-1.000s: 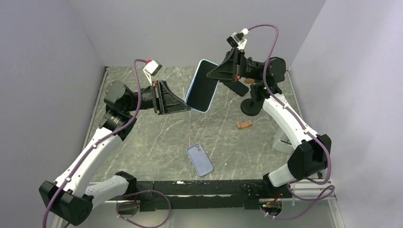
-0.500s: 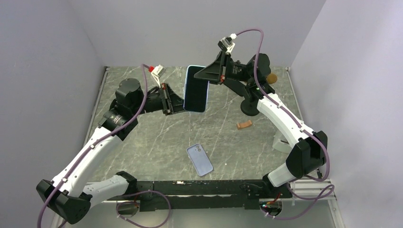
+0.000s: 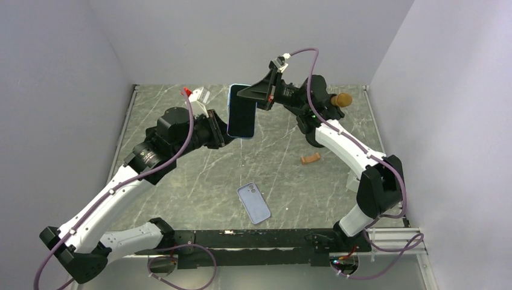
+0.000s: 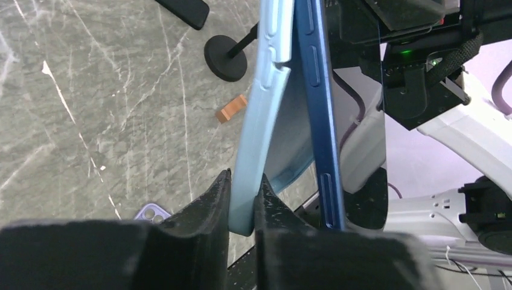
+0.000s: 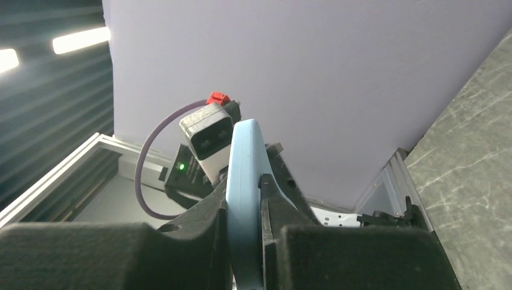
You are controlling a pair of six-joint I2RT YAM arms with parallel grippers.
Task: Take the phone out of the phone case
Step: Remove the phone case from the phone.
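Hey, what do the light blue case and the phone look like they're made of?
Case: soft, matte, probably silicone or rubbery plastic; it bows away from the phone. Phone: dark blue edge with a smooth sheen, likely metal, though coated plastic is possible.

The left arm (image 3: 112, 196) and right arm (image 3: 353, 145) have white shells and black joints. Purple cables (image 3: 300, 51) trail along both.

The raised phone case (image 3: 243, 112) is hemmed in. The left hand (image 4: 244, 184) pinches its lower edge and the right hand (image 5: 246, 184) its top, so both those sides are blocked. Beneath it the surface (image 3: 199, 169) lies bare. Right of it stand a black round-footed stand (image 4: 225, 58) and a small brown piece (image 3: 310, 159). Nearer than it lies a lilac slab (image 3: 253, 203), possibly another case.
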